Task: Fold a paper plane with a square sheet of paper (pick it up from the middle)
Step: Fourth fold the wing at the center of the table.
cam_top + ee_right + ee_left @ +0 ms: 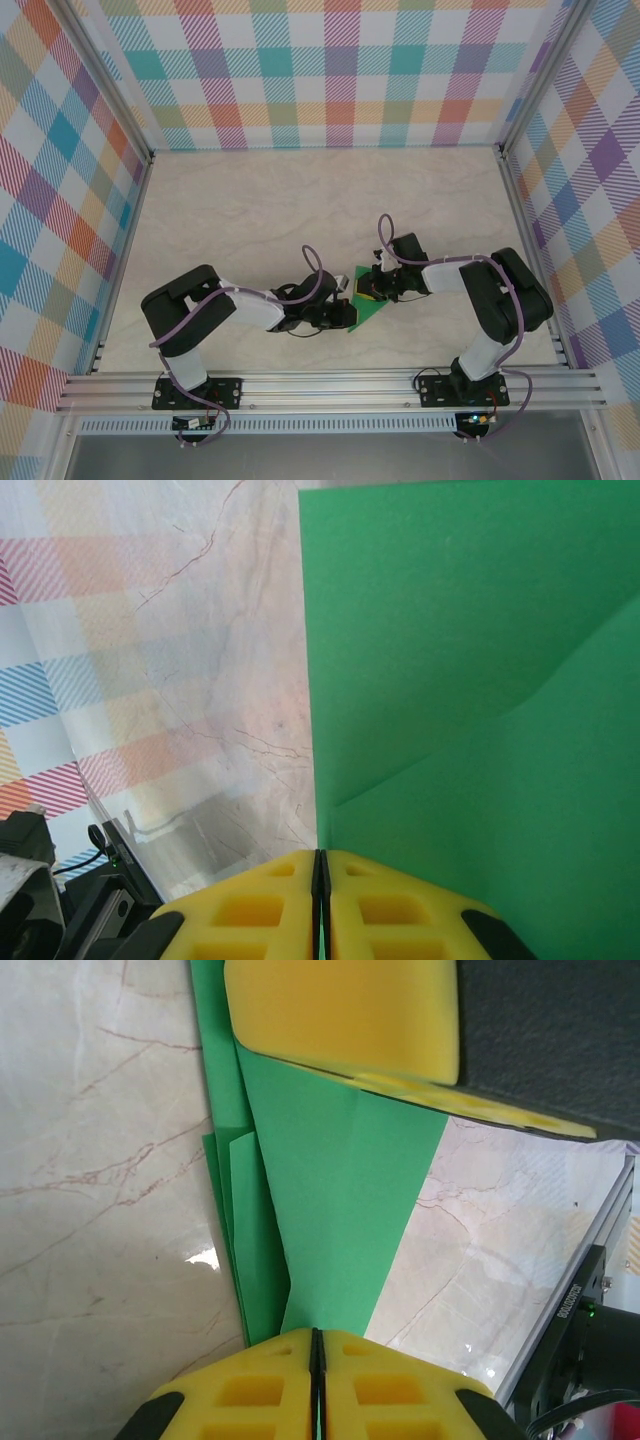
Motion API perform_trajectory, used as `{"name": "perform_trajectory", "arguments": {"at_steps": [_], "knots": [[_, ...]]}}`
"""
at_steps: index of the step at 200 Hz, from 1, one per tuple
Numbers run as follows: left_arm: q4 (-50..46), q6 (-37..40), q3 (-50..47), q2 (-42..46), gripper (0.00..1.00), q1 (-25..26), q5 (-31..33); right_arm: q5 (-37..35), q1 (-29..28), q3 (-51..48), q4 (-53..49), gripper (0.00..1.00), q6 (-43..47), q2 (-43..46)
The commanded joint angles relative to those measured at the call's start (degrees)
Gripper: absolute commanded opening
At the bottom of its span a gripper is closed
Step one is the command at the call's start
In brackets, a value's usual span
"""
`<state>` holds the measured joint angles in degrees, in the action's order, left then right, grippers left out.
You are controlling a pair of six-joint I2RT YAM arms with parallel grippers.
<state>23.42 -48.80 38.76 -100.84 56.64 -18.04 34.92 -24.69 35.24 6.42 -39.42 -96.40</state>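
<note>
Item: folded green paper (368, 312), 1 piece, with several layers fanned along one long edge and a slanted crease across the top flap.
Location: low over the marble table (250, 210), near its front rail (330, 385), about midway across. From overhead I cannot tell whether it rests on the surface or hangs just clear.
Left gripper (316, 1332): yellow jaws pressed together with a sliver of green pinched in the seam. It has the paper by its narrower end.
Right gripper (318, 854): jaws likewise closed flat on the paper, at the opposite end. Its yellow pad (340, 1015) lies over the far end in the left wrist view.
Stage, by my reckoning: mid-fold, with both ends held and the shape not yet a slim dart.
Risk 1, tearing: 2 tight grips on thin paper mean any pull apart could rip it along a crease.
Risk 2, layers slipping: the fanned edges are uneven, so a twist would set the next crease crooked.
Risk 3, drooping: if 1 grip lets go early, the loose end could sag and spring open.
Risk 4, collision: the 2 grippers work close together, and a small misjudged move could knock them.
</note>
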Motion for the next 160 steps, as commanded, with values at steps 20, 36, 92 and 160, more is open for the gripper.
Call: {"name": "perform_trajectory", "arguments": {"at_steps": [20, 36, 92, 160], "knots": [[-1.3, -2.2, -3.8, 1.4, 0.11, 2.5, -0.3, -5.9, 0.1, -1.0, -3.5, 0.11, 1.7, -4.2], [-1.5, -2.2, -3.6, 1.6, 0.11, 3.3, -1.1, -5.9, 0.2, -1.0, -3.3, 0.11, 1.7, -4.4], [-5.6, -0.1, -2.8, 2.5, 0.11, 4.4, -2.3, -6.2, 0.2, -1.2, -3.5, 0.11, 1.6, -4.3], [-9.9, -0.6, -5.0, 8.8, 0.10, 4.6, 3.1, -6.4, 0.2, -1.2, -3.8, 0.11, 1.8, -4.3]]}}
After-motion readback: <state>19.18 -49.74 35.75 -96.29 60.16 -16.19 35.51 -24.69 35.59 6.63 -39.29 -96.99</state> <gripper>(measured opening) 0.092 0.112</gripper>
